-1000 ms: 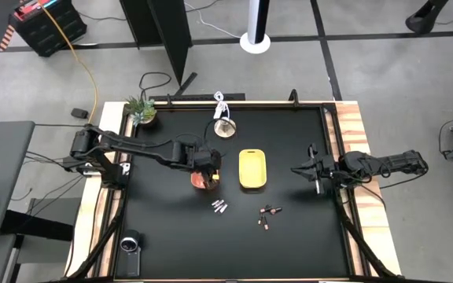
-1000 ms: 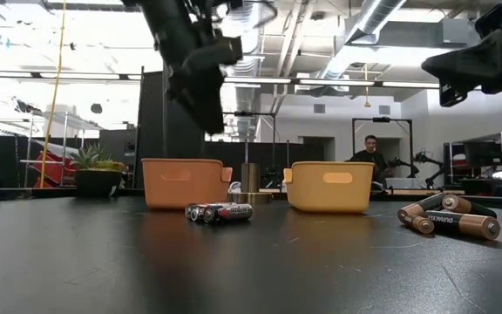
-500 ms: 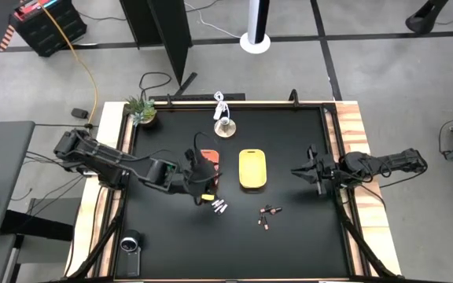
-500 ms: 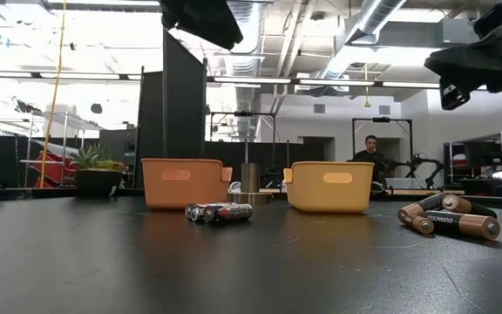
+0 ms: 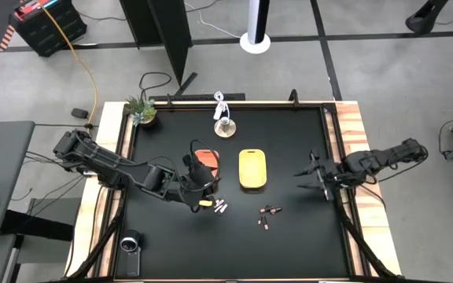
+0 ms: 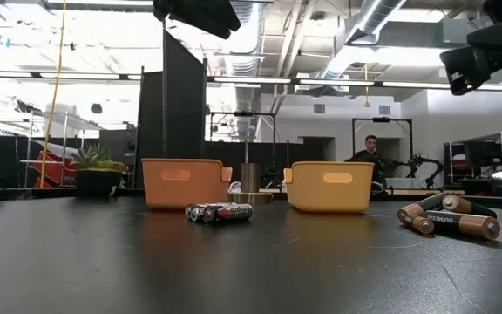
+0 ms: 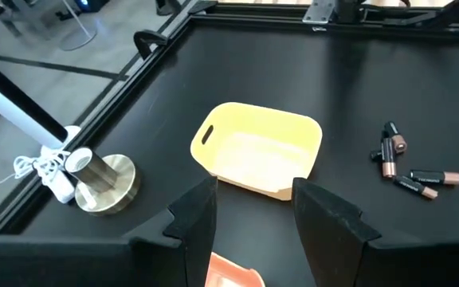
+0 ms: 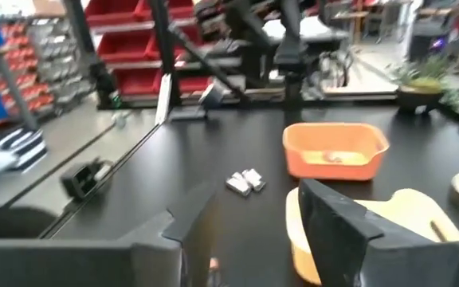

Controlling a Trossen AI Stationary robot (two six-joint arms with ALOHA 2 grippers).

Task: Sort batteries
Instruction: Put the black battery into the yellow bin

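- Batteries: silvery group (image 5: 220, 207) and dark group (image 5: 268, 215) lying apart on desk (image 5: 289, 244).
- Left tool (image 5: 204, 191) hovering beside orange tray (image 5: 205, 159), fingers parted, empty.
- Right tool (image 5: 311, 177) waiting near desk's right edge, fingers spread wide.

Both grippers' jaws apart, empty

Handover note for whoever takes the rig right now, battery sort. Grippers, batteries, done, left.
Left gripper: open, empty, above the mat beside the orange tray.
Right gripper: open, empty, waiting near the table's right edge.
Silvery batteries: loose on the mat in front of the orange tray.
Dark batteries: loose in front of the yellow tray.
Done: something pale lies in the orange tray; the yellow tray looks empty.
Left: both loose groups.
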